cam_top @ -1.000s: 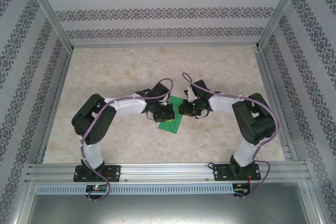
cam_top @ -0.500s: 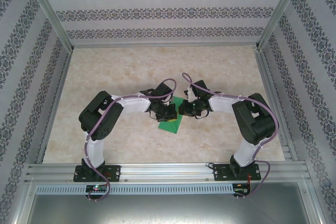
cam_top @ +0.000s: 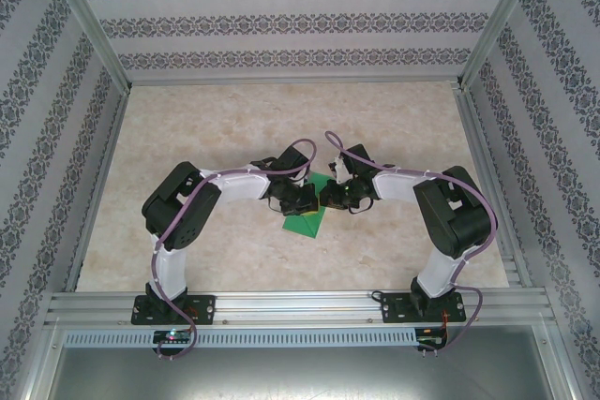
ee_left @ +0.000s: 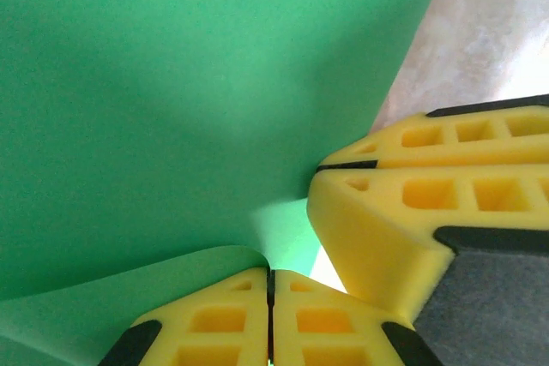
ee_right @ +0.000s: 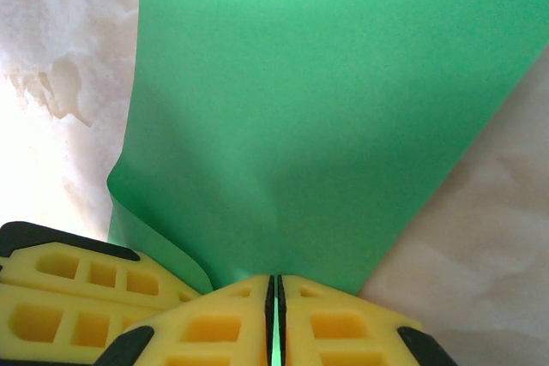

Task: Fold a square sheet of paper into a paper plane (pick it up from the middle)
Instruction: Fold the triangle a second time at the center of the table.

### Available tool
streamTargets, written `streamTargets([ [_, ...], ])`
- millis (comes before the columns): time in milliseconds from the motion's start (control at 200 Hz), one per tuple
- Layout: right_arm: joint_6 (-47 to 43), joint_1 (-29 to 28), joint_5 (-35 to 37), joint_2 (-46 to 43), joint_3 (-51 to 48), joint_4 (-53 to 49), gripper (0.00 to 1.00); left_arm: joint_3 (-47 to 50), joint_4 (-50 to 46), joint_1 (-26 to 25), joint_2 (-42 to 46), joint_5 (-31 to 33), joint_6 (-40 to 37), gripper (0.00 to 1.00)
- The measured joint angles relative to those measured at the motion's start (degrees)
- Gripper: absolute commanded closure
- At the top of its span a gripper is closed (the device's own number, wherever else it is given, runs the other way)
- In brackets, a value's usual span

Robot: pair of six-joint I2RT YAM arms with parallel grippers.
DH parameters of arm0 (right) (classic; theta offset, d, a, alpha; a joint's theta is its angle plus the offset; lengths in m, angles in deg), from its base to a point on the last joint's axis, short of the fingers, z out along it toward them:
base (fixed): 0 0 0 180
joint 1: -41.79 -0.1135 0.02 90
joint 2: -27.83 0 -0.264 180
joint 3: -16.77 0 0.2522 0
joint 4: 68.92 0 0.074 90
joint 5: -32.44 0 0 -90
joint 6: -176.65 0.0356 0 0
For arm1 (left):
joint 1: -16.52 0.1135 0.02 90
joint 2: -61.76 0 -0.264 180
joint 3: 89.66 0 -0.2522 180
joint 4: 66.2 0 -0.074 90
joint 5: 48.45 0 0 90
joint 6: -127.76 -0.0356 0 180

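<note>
The green paper [cam_top: 305, 224] sits near the middle of the tabletop [cam_top: 216, 128]. The left pincer [cam_top: 302, 200] and the right pincer [cam_top: 328, 197] both pinch it tight, tips close together. They hide its middle. Flowery walls [cam_top: 281, 25] stand all around.

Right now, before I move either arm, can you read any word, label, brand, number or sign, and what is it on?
No text can be read anywhere.
Green paper: plain, no print.
Yellow fingers: moulded hollows, no markings.
Walls: repeating ornament bands, no letters.
Table: marbled surface, no text.
Arm bases: any marking is too small to read.
</note>
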Motion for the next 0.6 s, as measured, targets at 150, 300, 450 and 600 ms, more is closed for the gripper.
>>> streamTargets([
  [150, 0.0, 0.0, 0.0, 0.2, 0.0, 0.1, 0.89, -0.2, 0.1, 0.0, -0.4, -0.2, 0.0, 0.91],
  [300, 0.0, 0.2, 0.0, 0.2, 0.0, 0.0, 0.88, -0.4, 0.1, 0.0, -0.8, -0.4, -0.3, 0.9],
  [450, 0.0, 0.4, -0.2, 0.1, 0.0, -0.3, 0.87, -0.4, 0.5, 0.0, -1.1, -0.7, -0.4, 0.9],
  [600, -0.2, 1.2, -0.3, 0.0, 0.0, -0.7, 0.86, -0.4, 1.0, 0.0, -1.3, -1.1, -0.5, 0.91],
])
